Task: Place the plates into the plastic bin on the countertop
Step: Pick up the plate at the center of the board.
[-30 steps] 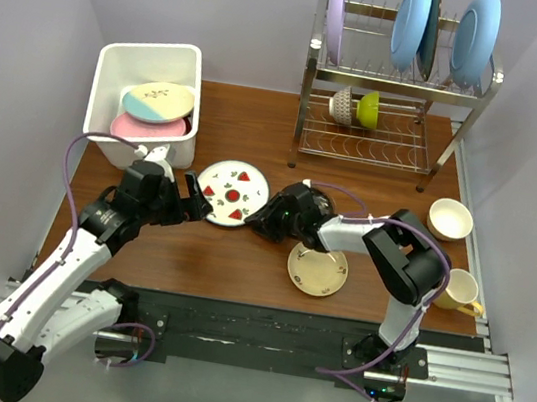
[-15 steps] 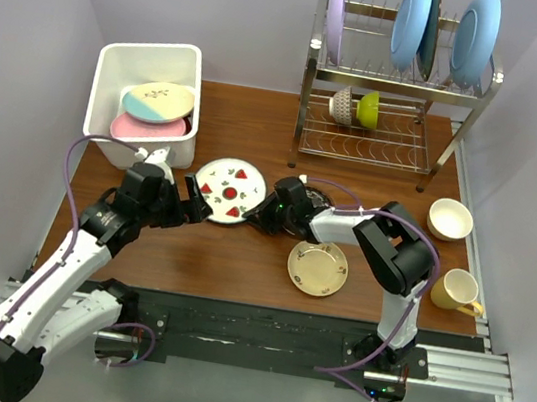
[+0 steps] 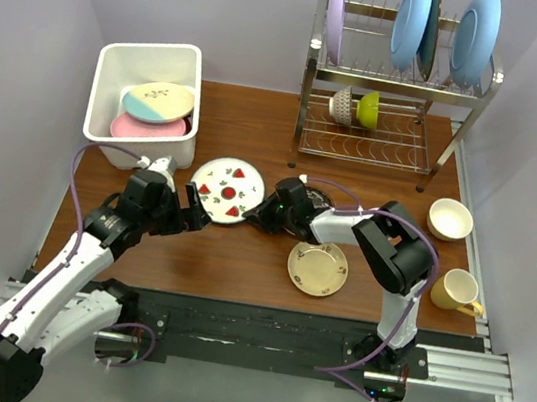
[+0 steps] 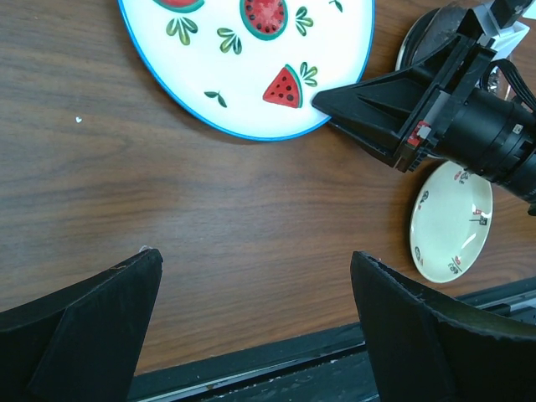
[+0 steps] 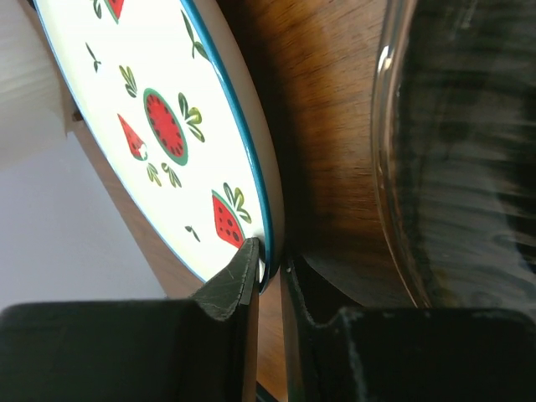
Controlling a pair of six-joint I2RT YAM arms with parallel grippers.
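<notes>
Two plates, pink point(image 3: 143, 130) and blue-cream point(image 3: 158, 101), lie stacked in the white plastic bin point(image 3: 107, 86) at the far left of the countertop point(image 3: 238, 267); the others are not yet in. The right gripper point(image 5: 268, 260) pinches the thin blue rim of the glossy round fruit plate point(image 3: 228, 187), which is on the wood near the bin; the left gripper point(image 4: 255, 255) hangs spread wide beside it. A small yellowish plate point(image 3: 317, 268) and a dark glass plate point(image 5: 469, 167) wait on the wood grain.

Place: we take it for a lab booth staged as a kitchen
Kitchen: wood-grain countertop point(image 3: 240, 257), dish rack point(image 3: 397, 82) at 1 o'clock, mug point(image 3: 458, 289) at 3
Lab: plain panel walls point(image 3: 32, 24), metal rail point(image 3: 471, 365) at 6 o'clock
</notes>
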